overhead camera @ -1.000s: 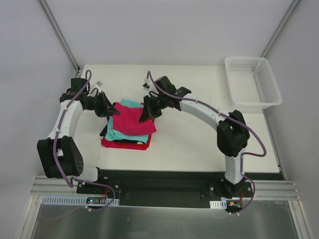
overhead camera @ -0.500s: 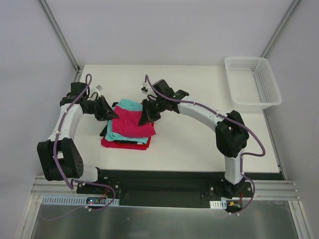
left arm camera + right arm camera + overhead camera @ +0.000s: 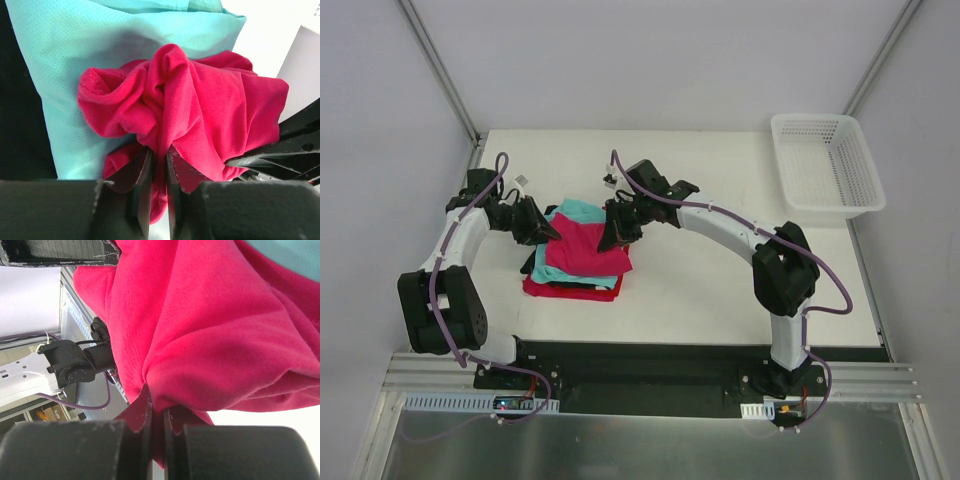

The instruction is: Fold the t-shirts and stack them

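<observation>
**A:** How will the pink t-shirt (image 3: 585, 250) handle?

**B:** It is soft and light, I think, with no stiffness. It bunches into ridges where it is squeezed. It lies on top of the pile, over the teal t-shirt (image 3: 576, 208), the dark t-shirt (image 3: 529, 266) and the red t-shirt (image 3: 570, 291), on the left half of the table (image 3: 720, 290).

**A:** And the grippers?

**B:** The left gripper (image 3: 159, 156) pinches a fold at the left edge of the pink cloth, jaws nearly together. The right gripper (image 3: 157, 412) pinches the opposite edge in the same way. Edges are good places to hold, but a quick pull may let the cloth slip.

**A:** The basket?

**B:** The white mesh basket (image 3: 815, 118) stands at the far right corner, well apart from the pile. I see nothing inside it.
</observation>
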`<state>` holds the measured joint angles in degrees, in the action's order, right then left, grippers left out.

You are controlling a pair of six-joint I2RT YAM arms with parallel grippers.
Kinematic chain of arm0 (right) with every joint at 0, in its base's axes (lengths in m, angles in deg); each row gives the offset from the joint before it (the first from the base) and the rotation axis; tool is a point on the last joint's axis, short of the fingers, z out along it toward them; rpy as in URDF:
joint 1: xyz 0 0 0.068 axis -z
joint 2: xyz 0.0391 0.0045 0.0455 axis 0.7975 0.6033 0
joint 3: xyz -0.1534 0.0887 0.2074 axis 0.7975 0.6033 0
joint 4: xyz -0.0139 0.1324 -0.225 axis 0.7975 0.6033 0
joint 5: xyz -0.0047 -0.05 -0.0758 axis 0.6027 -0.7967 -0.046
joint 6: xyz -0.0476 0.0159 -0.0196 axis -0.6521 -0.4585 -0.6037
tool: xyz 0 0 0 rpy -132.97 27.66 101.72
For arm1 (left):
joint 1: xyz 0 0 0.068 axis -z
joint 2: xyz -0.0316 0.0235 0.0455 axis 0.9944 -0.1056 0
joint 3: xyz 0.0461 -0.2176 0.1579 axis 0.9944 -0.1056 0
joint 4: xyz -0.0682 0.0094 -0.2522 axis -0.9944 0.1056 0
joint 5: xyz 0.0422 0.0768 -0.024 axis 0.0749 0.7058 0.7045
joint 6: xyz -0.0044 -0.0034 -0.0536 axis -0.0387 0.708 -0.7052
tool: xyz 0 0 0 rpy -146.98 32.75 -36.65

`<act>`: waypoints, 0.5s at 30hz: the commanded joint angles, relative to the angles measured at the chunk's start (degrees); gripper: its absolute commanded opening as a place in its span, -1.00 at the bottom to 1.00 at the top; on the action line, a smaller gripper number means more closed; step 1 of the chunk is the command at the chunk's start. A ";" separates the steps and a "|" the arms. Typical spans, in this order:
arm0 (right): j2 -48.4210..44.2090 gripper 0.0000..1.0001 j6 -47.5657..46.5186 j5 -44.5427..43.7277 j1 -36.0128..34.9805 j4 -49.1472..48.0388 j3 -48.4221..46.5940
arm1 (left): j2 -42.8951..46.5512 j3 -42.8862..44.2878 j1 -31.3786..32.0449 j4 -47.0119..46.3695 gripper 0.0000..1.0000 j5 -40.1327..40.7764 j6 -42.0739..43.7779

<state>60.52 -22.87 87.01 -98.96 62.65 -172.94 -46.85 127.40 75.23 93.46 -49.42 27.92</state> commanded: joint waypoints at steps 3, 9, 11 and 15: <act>-2.01 -0.88 -0.85 0.35 -0.61 -0.06 -0.64 | 0.71 -0.30 0.01 -0.94 -0.63 0.20 0.31; -2.80 -0.35 -1.55 -0.88 0.53 0.82 0.94 | 1.33 0.13 -0.08 -0.94 0.98 -0.50 -0.04; -3.24 -0.26 -1.73 -1.15 0.97 0.82 1.29 | 1.50 0.31 0.10 -0.86 0.98 -0.68 -0.13; -3.77 -0.18 -1.99 -0.89 1.59 0.91 2.61 | 2.03 0.14 0.01 -0.94 0.98 -1.03 -0.57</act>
<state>60.46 -24.16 86.40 -98.13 62.94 -171.43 -46.85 127.35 75.25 92.76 -49.51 27.46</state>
